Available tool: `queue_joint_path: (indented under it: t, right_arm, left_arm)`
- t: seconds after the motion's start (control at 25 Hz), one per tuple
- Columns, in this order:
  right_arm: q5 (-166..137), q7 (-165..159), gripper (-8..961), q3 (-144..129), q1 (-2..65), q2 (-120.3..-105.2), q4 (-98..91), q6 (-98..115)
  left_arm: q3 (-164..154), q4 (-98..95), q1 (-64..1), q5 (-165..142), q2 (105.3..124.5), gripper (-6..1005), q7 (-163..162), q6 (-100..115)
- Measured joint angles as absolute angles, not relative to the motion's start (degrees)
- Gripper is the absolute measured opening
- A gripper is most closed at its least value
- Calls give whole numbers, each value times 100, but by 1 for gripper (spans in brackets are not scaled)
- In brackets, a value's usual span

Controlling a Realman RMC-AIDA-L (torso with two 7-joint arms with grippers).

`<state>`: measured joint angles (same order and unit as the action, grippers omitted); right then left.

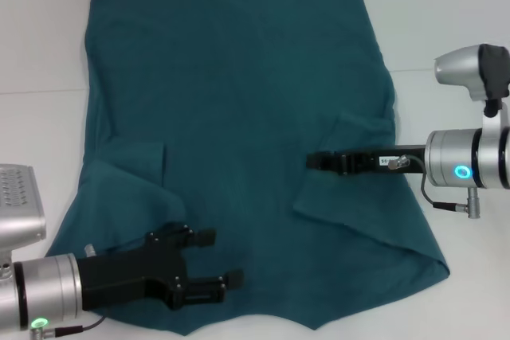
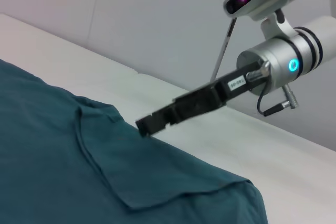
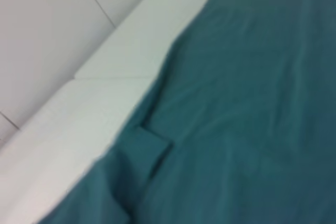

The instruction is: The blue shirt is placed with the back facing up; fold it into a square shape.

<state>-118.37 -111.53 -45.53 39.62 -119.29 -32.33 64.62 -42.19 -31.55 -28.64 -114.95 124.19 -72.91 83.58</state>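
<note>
My left gripper (image 1: 209, 264) hangs nearest, jaws spread wide and holding nothing, over the near-left part of the blue shirt (image 1: 239, 101), which lies plain side up across the white table (image 1: 446, 21). Both sleeves are already folded inward. Farther out, my right gripper (image 1: 317, 162) is moving above the right sleeve fold; it is holding nothing, but I cannot tell whether its jaws are parted. My worry: dragging either arm could pull the folds open or bunch the soft fabric. Nothing else blocks me.
</note>
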Motion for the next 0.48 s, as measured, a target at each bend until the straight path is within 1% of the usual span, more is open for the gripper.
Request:
queue_joint_path:
  t: [0.12,0.36,0.48]
  right_arm:
    - [-11393,-10867,95,-4516,3826,-11877,-3260,6719]
    - [-10614,-10518,331,-4427,3525,-11744,-3296,7122]
    - [-10532,-10452,476,-4422,3402,-11706,-3362,7196]
  left_arm:
    - [-4219,-3155,-2855,-11493,12418,877,-7296,8373]
    - [-4083,-3161,-2852,-11446,12411,876,-7441,8421]
    - [-3914,-3201,-2853,-11435,12392,875,-7713,8494]
